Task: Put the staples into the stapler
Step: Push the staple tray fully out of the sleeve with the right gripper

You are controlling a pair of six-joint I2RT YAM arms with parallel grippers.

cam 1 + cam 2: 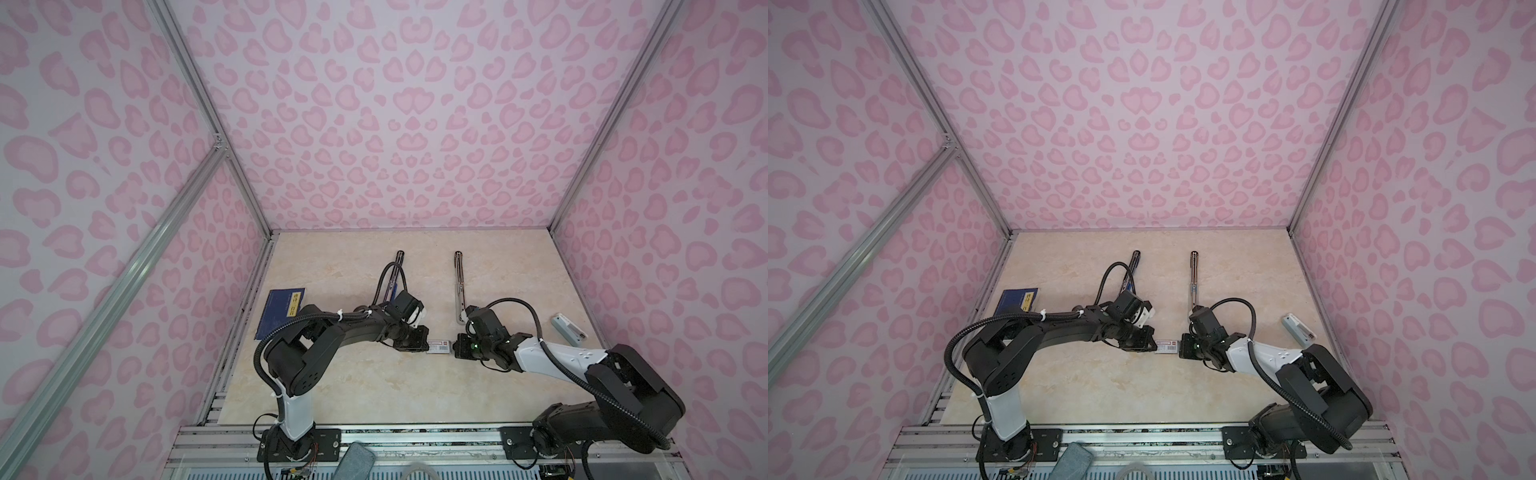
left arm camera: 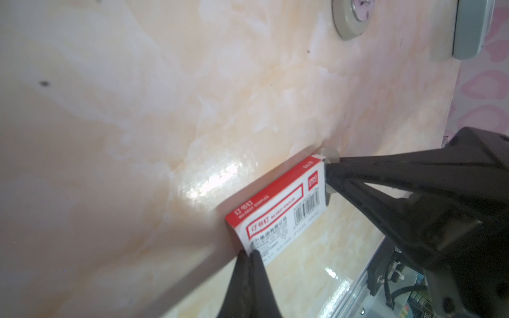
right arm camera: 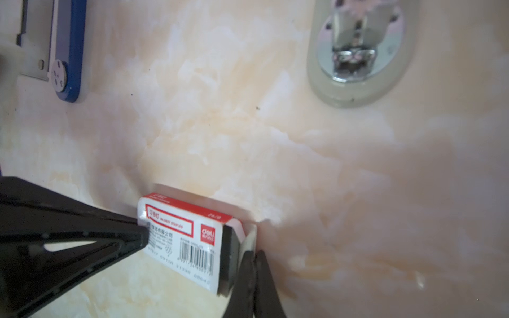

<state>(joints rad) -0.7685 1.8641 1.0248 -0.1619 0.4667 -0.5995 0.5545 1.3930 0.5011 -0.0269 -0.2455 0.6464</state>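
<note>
We are looking down at a pale marbled surface (image 1: 332,386) inside pink-patterned walls, where two black arms are meeting at the middle. Between them a small white staple box (image 1: 438,345) with a red label is being gripped from both ends. The left fingers (image 2: 261,283) are clenching one corner of it, and the right fingers (image 3: 268,289) are pinching a pale flap at its opposite end. We cannot tell whether the box is touching the surface, and no staples are showing. Beyond the box, an opened grey stapler (image 1: 459,286) is lying flat, with the right wrist covering its near end. Only bare surface is lying between it and the box. To its left, a blue stapler (image 3: 74,41) is also lying open, and the left arm's wrist and cable are hiding much of it in both top views. A dark blue booklet (image 1: 280,311) is resting near the left wall, and a small grey object (image 1: 567,328) is lying near the right wall, both well apart from the box.
</note>
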